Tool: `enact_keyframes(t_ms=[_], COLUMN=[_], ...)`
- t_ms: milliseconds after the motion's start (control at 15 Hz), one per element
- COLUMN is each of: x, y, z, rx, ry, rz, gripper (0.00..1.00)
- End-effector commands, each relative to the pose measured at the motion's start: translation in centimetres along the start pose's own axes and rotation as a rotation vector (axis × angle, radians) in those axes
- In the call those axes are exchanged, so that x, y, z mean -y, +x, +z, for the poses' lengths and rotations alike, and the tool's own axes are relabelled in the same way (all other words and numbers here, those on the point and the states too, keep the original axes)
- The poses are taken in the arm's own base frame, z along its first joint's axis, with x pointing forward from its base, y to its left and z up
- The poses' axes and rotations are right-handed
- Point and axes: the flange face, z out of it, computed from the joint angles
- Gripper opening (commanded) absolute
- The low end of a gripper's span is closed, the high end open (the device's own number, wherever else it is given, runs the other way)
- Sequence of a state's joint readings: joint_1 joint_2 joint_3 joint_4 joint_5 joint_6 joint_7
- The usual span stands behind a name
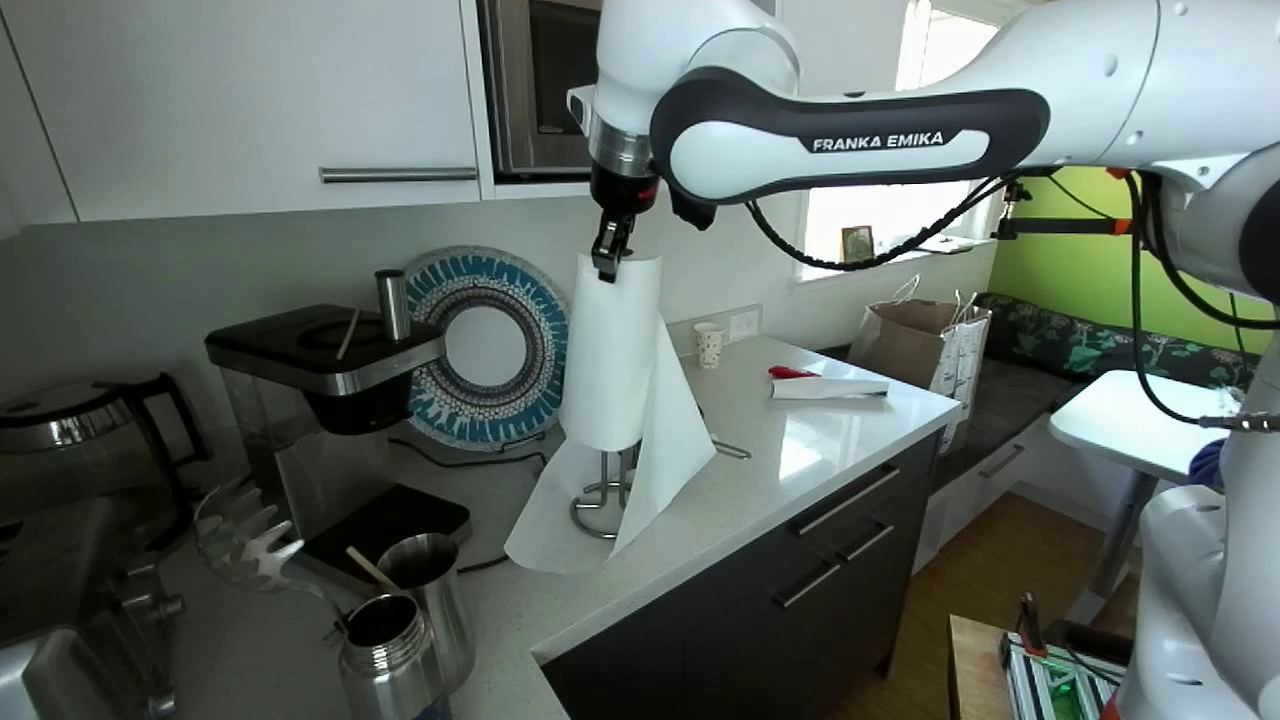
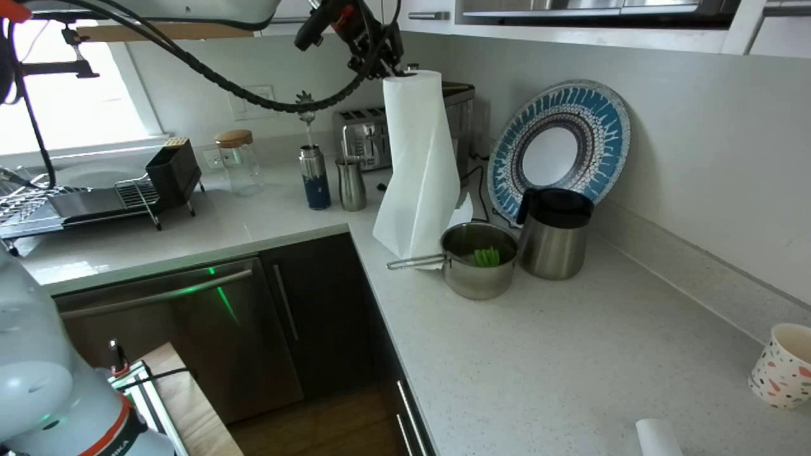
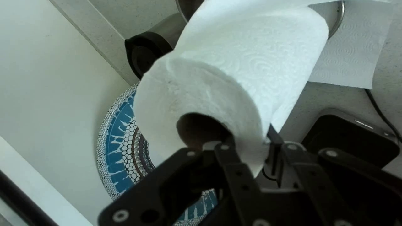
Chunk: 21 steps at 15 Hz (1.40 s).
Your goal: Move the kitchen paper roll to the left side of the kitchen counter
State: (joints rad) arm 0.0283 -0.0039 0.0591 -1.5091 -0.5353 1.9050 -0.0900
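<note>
The kitchen paper roll (image 1: 612,350) is a tall white cylinder, also in an exterior view (image 2: 415,139) and the wrist view (image 3: 201,88). It hangs upright above the kitchen counter (image 1: 690,535), its underside well off the surface. A loose sheet trails from it down to the counter. A thin metal rod stand (image 1: 590,512) stands under it; whether its rod still reaches into the core is hidden. My gripper (image 3: 251,138) is shut on the roll's upper rim, one finger in the hollow core and one outside. The gripper shows at the roll's top in both exterior views (image 1: 608,262) (image 2: 389,71).
A coffee machine (image 1: 325,350) and a blue patterned plate (image 1: 490,420) stand close beside the roll. A pan (image 2: 479,278) and a steel jug (image 2: 552,250) are near the trailing sheet. Steel cups (image 1: 385,640) stand at the counter's corner. Wall cabinets (image 1: 250,110) hang above.
</note>
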Motion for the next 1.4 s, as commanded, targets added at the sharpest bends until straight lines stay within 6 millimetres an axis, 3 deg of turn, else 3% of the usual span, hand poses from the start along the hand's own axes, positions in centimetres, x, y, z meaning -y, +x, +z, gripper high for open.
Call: enact_keyframes(t_ms=[0, 733, 1333], x=[-2.1, -7.6, -8.9], y=[1.2, 3.7, 3.4], z=[-2.8, -8.7, -15.8], rx=[-0.025, -0.057, -0.139], ry=[-0.037, -0.052, -0.101], rz=[-0.017, -0.056, -0.06], gripper=[0.07, 0.07, 0.07])
